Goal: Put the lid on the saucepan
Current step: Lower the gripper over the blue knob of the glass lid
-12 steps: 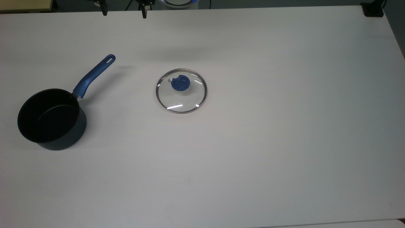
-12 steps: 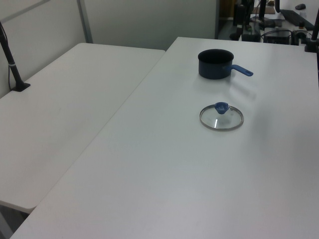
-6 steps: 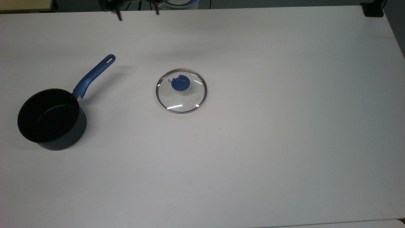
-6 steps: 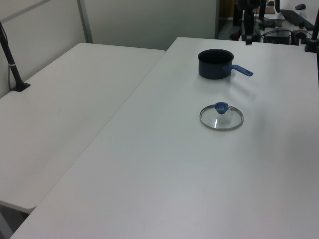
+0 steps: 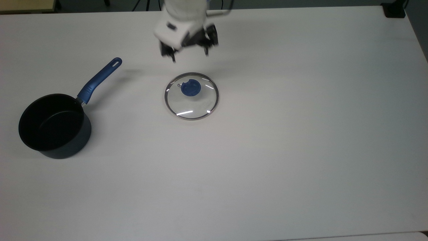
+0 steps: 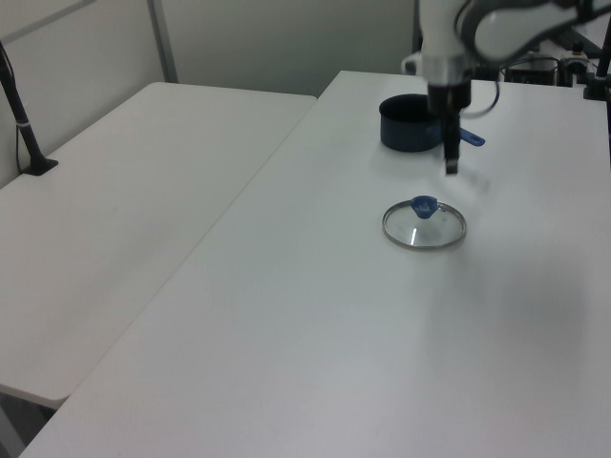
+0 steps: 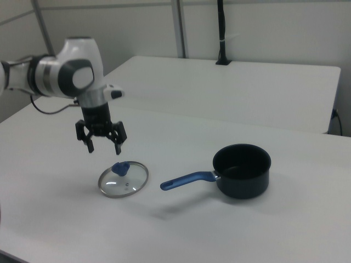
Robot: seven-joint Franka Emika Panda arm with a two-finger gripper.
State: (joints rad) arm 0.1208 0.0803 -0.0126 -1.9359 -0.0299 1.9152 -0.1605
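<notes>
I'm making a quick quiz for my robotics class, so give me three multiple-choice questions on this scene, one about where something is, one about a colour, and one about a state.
1. Where does the lid lie?
A. On the saucepan
B. Flat on the table, apart from the saucepan
C. In the gripper

2. What colour is the lid's knob?
A. Red
B. Blue
C. Yellow

3. How does the gripper stand?
A. Open, above the lid
B. Shut on the knob
C. Shut on the saucepan's handle

Answers:
1 B: bare table separates the lid from the saucepan, which sits toward the top view's left.
2 B: the knob matches the saucepan's blue handle.
3 A: in the right view, its fingers are spread and empty above the lid.
</notes>
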